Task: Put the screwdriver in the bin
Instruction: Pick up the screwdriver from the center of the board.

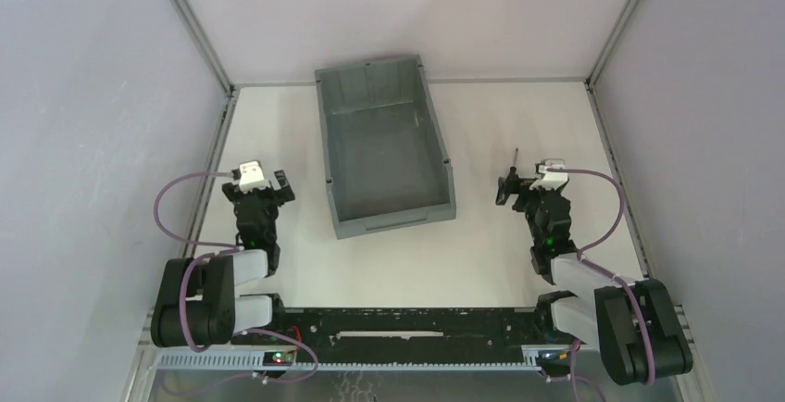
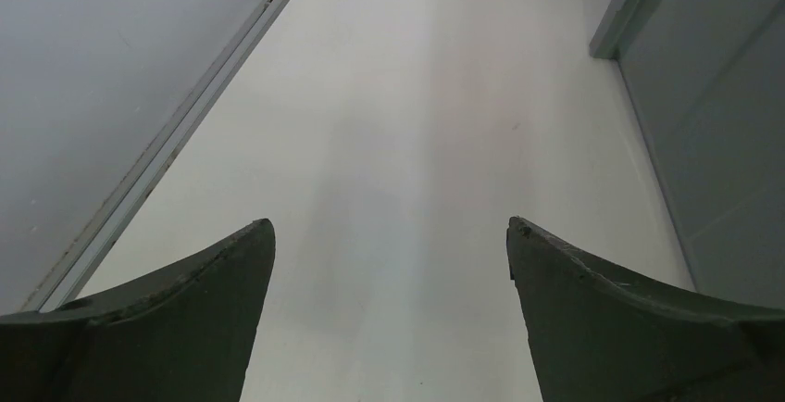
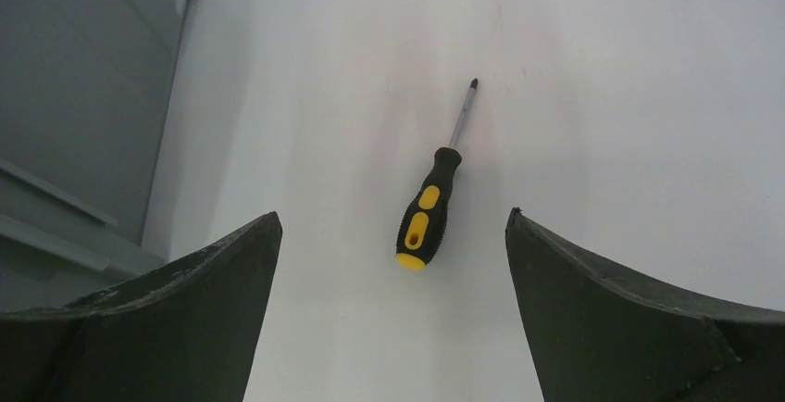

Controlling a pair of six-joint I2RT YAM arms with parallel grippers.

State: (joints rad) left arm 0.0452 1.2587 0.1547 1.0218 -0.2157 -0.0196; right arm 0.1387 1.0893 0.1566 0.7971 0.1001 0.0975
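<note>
Seen from above, the large dark grey rectangular plastic bin (image 1: 393, 222) stands on the white tabletop (image 1: 481, 258). A slim screwdriver with a black-and-yellow handle (image 1: 515, 158) lies right of the bin, apart from it and outside it, by the right claw (image 1: 517, 186). The left claw (image 1: 258, 185) hangs left of the bin.

The left wrist view shows its fingers spread wide over tabletop, with the bin's wall alongside.

The right wrist view shows that claw released too. The screwdriver lies flat ahead of the gap, untouched.

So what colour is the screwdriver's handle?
The screwdriver has a black handle with yellow inserts and a yellow butt; the right wrist view shows it best.
</note>
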